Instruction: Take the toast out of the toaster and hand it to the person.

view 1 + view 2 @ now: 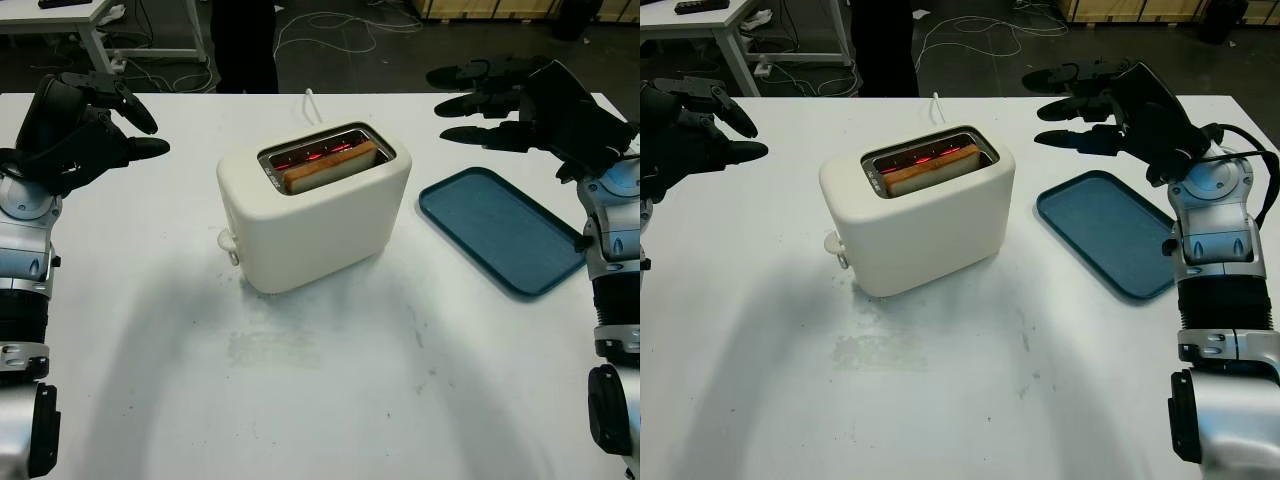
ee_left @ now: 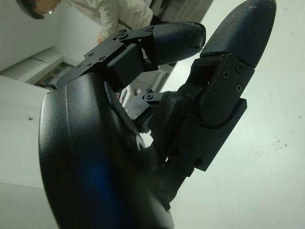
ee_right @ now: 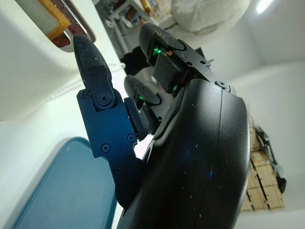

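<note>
while the toast (image 1: 330,166) sits upright in the slot of the cream toaster (image 1: 312,210) at the middle of the white table (image 1: 330,390), with its top edge poking out, both hands hang above the table and hold nothing. the left hand (image 1: 85,125) is nearly closed, well to the left of the toaster. the right hand (image 1: 510,100) is open, beyond the far end of the blue tray (image 1: 500,230), fingers (image 1: 470,104) pointing toward the toaster. a person (image 2: 114,14) in a light top stands beyond the table.

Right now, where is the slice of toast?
In the head camera views, the golden-brown slice of toast sits in the slot of the cream-white plastic toaster at the table's middle, with the blue rectangular tray to its right.
</note>
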Controlling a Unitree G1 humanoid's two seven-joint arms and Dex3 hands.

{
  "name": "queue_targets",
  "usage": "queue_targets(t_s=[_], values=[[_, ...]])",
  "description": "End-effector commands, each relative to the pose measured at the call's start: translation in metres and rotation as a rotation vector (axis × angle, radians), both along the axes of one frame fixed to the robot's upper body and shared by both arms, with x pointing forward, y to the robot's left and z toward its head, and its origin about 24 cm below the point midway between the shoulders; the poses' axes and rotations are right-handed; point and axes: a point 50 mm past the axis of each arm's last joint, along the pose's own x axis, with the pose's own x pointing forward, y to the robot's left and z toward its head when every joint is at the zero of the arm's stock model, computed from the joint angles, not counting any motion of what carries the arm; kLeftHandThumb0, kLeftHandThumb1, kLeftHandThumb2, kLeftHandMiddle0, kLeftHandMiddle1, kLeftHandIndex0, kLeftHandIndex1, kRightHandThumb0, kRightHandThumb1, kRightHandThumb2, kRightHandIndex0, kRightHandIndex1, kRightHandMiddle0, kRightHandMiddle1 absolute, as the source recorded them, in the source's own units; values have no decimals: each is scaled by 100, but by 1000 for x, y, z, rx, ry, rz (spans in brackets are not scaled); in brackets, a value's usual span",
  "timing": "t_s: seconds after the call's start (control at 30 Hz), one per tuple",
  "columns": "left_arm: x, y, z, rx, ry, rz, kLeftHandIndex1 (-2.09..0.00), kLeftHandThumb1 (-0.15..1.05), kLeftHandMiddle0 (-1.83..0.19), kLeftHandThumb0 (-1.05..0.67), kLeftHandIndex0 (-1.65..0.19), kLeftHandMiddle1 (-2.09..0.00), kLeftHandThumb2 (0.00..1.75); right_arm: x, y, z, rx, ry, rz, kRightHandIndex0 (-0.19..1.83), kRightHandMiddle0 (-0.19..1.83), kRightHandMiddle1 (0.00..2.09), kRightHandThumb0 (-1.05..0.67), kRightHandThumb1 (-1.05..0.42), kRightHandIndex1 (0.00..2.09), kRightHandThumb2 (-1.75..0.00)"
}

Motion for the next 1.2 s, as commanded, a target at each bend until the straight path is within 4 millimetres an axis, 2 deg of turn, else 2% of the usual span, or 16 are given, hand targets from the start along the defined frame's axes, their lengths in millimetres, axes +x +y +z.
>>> queue_targets(t_s=[0.0, 1.17], values=[[-2, 2, -2, -9, -3, 7, -111, 74, -112, -105, -100, -108, 0, -2, -2, 0, 15, -2, -3, 76, 78, 0, -44, -79, 23, 0], [-1, 2, -3, -13, -5, 6, -113, 76, -111, -105, -99, -110, 1, -2, -3, -2, 14, 25, -7, 76, 76, 0, -49, -81, 19, 0]])
